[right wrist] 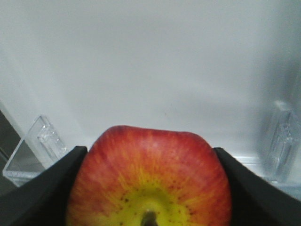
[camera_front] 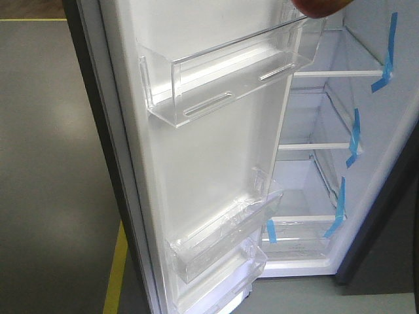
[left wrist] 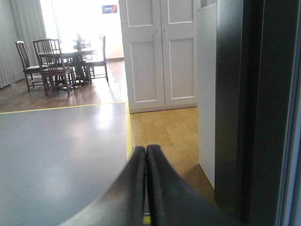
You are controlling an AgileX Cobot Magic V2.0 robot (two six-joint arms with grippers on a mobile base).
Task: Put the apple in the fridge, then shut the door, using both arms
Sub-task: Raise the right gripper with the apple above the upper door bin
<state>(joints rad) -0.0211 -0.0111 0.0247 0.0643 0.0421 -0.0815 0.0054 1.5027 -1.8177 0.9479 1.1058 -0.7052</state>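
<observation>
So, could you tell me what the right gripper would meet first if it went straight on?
The right gripper, shut on the apple, faces a white inner wall, probably the door's; the apple would touch it first, though depth is unclear.

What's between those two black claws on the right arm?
The apple, touching both fingers of the right gripper, as the right wrist view shows.

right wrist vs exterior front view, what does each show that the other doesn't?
Right wrist only: the right gripper's black fingers, clamped on the apple. Front only: the open door's white inside, shelves in the fridge with blue tape strips, grey floor with a yellow line; the reddish blur at its top edge is the apple. Both: the apple, white lining and clear plastic bins.
</observation>
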